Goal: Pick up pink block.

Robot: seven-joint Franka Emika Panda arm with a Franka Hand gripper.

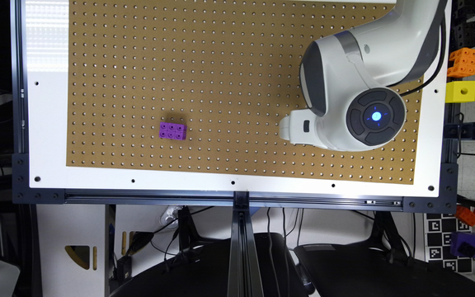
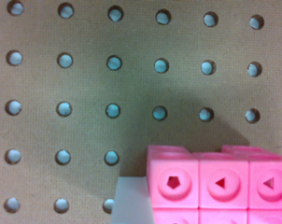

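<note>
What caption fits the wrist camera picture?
Close-up of the pink block over the brown pegboard, a white edge beside it.

pink block (image 2: 220,186), purple block (image 1: 172,131), brown pegboard (image 1: 237,62)

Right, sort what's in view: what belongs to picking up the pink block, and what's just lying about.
Belongs to the job:
- pink block, close up in the wrist view
- gripper, over the pegboard

Just lying about:
- purple block on the pegboard
- orange block and yellow block off the board's edge
</note>
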